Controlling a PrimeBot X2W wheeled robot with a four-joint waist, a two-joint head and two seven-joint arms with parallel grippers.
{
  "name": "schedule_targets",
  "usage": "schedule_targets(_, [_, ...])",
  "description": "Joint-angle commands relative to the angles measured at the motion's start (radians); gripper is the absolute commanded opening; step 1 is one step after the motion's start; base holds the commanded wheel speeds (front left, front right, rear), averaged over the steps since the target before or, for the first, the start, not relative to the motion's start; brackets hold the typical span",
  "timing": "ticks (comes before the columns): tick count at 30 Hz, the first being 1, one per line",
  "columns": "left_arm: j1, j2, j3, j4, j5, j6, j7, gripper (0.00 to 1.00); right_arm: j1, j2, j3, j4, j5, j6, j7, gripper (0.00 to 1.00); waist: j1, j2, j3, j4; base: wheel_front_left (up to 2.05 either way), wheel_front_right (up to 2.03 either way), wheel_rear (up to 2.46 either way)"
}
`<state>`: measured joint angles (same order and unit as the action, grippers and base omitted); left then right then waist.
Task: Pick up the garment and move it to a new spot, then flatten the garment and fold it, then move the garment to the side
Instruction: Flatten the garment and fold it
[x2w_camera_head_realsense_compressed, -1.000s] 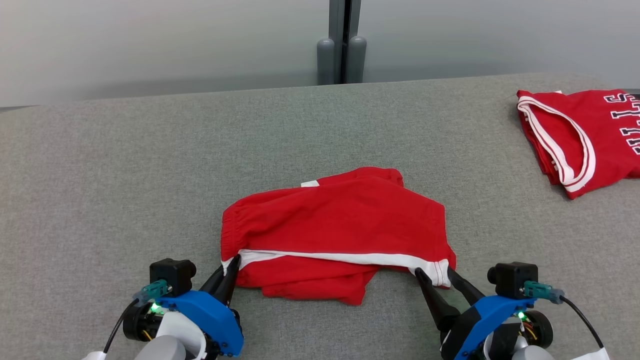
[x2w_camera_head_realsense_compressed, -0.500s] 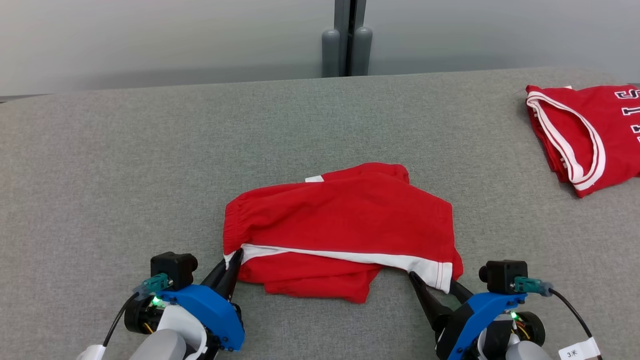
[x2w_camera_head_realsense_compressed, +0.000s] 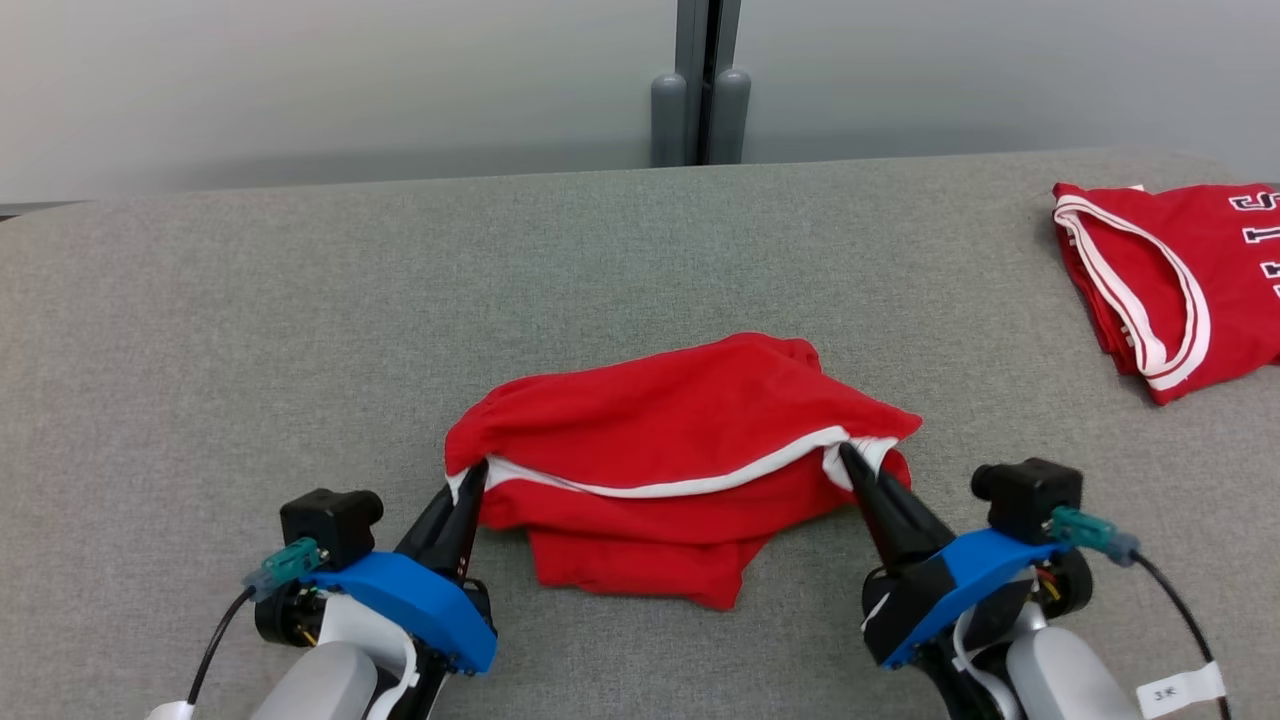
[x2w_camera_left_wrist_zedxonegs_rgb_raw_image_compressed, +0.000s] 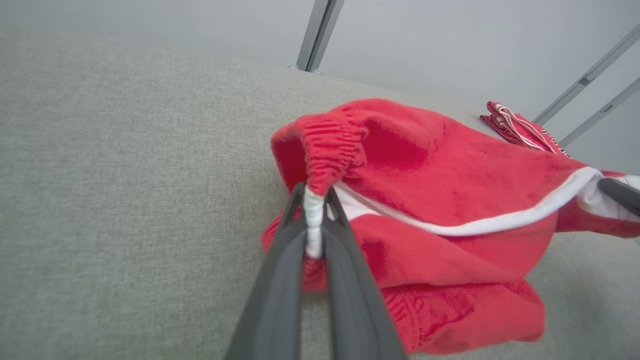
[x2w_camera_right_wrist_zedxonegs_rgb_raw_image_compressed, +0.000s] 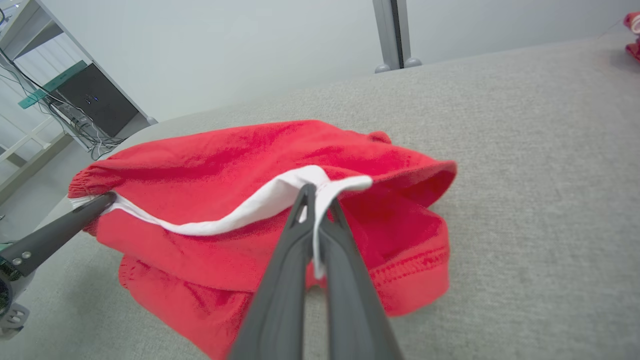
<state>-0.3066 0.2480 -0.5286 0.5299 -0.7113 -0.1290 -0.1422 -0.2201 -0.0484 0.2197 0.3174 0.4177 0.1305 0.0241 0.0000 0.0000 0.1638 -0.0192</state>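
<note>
The garment (x2w_camera_head_realsense_compressed: 680, 440) is a pair of red shorts with a white side stripe, lying bunched on the grey table. My left gripper (x2w_camera_head_realsense_compressed: 470, 478) is shut on the white stripe at the elastic waistband end (x2w_camera_left_wrist_zedxonegs_rgb_raw_image_compressed: 314, 210). My right gripper (x2w_camera_head_realsense_compressed: 850, 458) is shut on the white stripe at the hem end (x2w_camera_right_wrist_zedxonegs_rgb_raw_image_compressed: 315, 200). The stripe edge hangs lifted between the two grippers, and the cloth below droops in folds onto the table (x2w_camera_right_wrist_zedxonegs_rgb_raw_image_compressed: 400, 280). In the right wrist view the left gripper's fingers (x2w_camera_right_wrist_zedxonegs_rgb_raw_image_compressed: 55, 232) show at the far left.
A second red garment (x2w_camera_head_realsense_compressed: 1180, 280) with white trim and lettering lies at the table's far right. The grey felt table (x2w_camera_head_realsense_compressed: 300, 350) spreads wide around the shorts. A grey post (x2w_camera_head_realsense_compressed: 700, 90) stands behind the table's far edge.
The right gripper went from open to shut on the stripe's hem end and lifted it up and away from me. The left grip stayed. The camera shifted slightly.
</note>
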Motion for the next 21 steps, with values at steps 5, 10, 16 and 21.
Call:
schedule_targets(5, [0.009,0.009,0.015,-0.096,-0.051,-0.001,-0.048,0.0,0.021,-0.004,-0.065,-0.105,-0.051,0.0,0.008,0.0,0.0,0.0,-0.016,-0.002,0.0,0.0,0.0])
schedule_targets(10, [0.041,0.027,0.029,-0.255,-0.142,-0.001,-0.063,0.0,0.061,-0.003,-0.119,-0.249,-0.055,0.0,0.055,0.0,0.0,0.0,-0.019,-0.007,0.0,0.0,0.0])
schedule_targets(16, [-0.041,0.086,0.022,-0.406,-0.233,-0.001,0.038,0.0,-0.035,-0.047,-0.127,-0.364,-0.085,0.0,0.173,0.0,0.0,0.0,0.033,-0.019,0.0,0.0,0.0])
schedule_targets(21, [-0.223,0.123,0.023,-0.381,-0.263,-0.001,0.126,0.0,-0.283,-0.109,-0.076,-0.29,-0.065,0.0,0.213,0.0,0.0,0.0,0.111,-0.041,0.0,0.0,0.0])
